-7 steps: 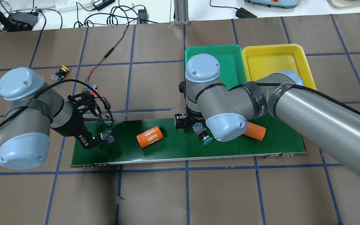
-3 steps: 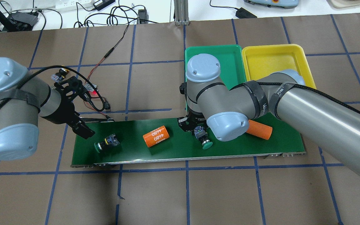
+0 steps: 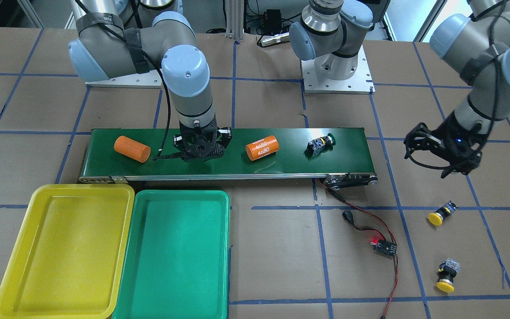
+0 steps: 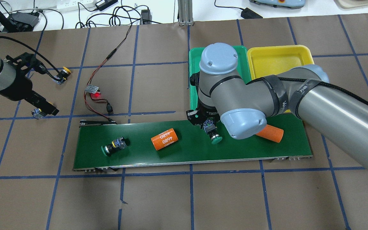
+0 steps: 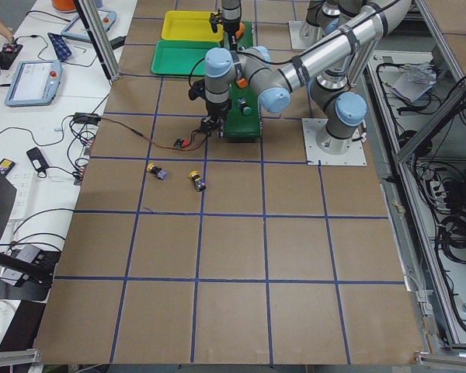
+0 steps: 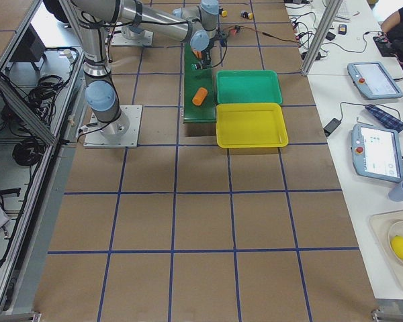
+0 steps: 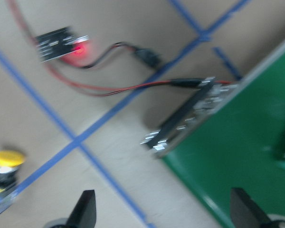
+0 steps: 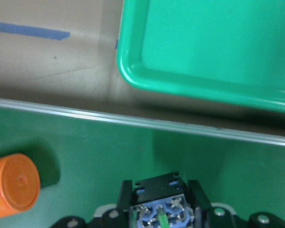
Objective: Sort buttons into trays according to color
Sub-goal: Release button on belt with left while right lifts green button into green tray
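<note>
Front-facing view. Trays: 2. The yellow tray [image 3: 13,266] and green tray [image 3: 124,283] sit side by side, touching, at lower left. Orange cylinders: 2. The plain cylinder [image 3: 132,149] and printed cylinder [image 3: 262,147] both lie on the belt [image 3: 281,167]. Buttons seen here: 3. The loose green button [image 3: 320,145] lies on the belt right of centre. The upper yellow button [image 3: 440,214] and lower yellow button [image 3: 446,274] lie on the brown table at lower right. My right gripper [image 3: 198,150] is just above the belt, centre left. My left gripper [image 3: 450,159] hangs past the belt's right end.

Overhead view. This shows button no. 4, the held green button [image 4: 214,134], under my right wrist at centre. Total: 2 green, 2 yellow.

Left wrist view, blurred. My left fingertips [image 7: 88,206] are spread wide over the table and the belt end.

Right wrist view. At bottom centre, my right fingers [image 8: 195,197] are clamped on the held green button's blue-grey block. The green tray's corner is at upper right.
</note>
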### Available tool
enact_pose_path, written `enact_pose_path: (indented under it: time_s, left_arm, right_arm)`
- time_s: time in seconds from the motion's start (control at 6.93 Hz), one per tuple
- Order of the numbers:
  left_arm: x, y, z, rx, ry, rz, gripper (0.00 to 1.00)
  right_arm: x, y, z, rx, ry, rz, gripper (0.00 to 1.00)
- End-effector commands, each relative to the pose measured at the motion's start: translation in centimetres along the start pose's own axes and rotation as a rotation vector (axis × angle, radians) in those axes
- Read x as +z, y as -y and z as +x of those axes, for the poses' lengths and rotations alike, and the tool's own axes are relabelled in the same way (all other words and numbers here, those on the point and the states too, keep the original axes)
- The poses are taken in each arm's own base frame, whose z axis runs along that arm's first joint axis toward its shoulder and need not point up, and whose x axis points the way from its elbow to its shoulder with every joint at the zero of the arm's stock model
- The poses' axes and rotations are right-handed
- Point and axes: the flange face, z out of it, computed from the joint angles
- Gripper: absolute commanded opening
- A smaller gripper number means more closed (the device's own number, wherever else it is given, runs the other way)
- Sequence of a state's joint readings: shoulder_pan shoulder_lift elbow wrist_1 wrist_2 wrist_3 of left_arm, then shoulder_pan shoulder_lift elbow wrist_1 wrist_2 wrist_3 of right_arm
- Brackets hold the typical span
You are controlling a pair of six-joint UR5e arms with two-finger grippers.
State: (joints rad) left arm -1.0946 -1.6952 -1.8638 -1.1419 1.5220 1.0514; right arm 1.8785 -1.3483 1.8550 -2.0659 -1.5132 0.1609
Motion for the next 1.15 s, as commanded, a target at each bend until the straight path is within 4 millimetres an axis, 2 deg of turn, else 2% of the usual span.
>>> enact_pose_path:
  time_s: [0.0, 0.14, 0.29, 0.43, 0.58, 0.72, 0.87, 1.01]
  left_arm:
    - [4.9, -0.3, -9.0, -0.059, -0.015, -0.017, 1.00]
    - [7.9, -0.6, -11.0, -0.018, -0.007, -0.021, 1.00]
    - [10.4, -0.9, -11.6, -0.010, 0.004, -0.019, 1.00]
    - [11.7, -1.7, -12.6, -0.026, 0.001, -0.020, 1.00]
    - [12.8, -1.7, -12.7, -0.027, -0.014, -0.027, 1.00]
    - [14.6, -2.1, -12.6, -0.033, -0.041, -0.039, 1.00]
    - [15.1, -2.3, -12.7, -0.033, -0.043, -0.045, 0.37]
    - [13.9, -2.3, -12.2, -0.033, -0.048, -0.049, 0.00]
  right_arm:
    - [-4.1, 4.8, 7.3, 0.138, 0.009, 0.086, 0.00]
    - [-6.2, 6.6, 8.9, 0.168, 0.011, 0.137, 0.00]
    - [-4.6, 9.2, 9.4, 0.182, 0.013, 0.127, 0.00]
    - [-2.7, 12.8, 9.6, 0.192, 0.008, 0.134, 0.00]
    - [0.0, 16.1, 9.9, 0.203, 0.010, 0.124, 0.00]
    - [1.6, 17.5, 10.0, 0.225, 0.010, 0.109, 0.00]
    - [2.6, 17.6, 10.0, 0.246, 0.007, 0.094, 0.00]
    - [3.0, 17.8, 10.6, 0.257, 0.007, 0.090, 0.00]
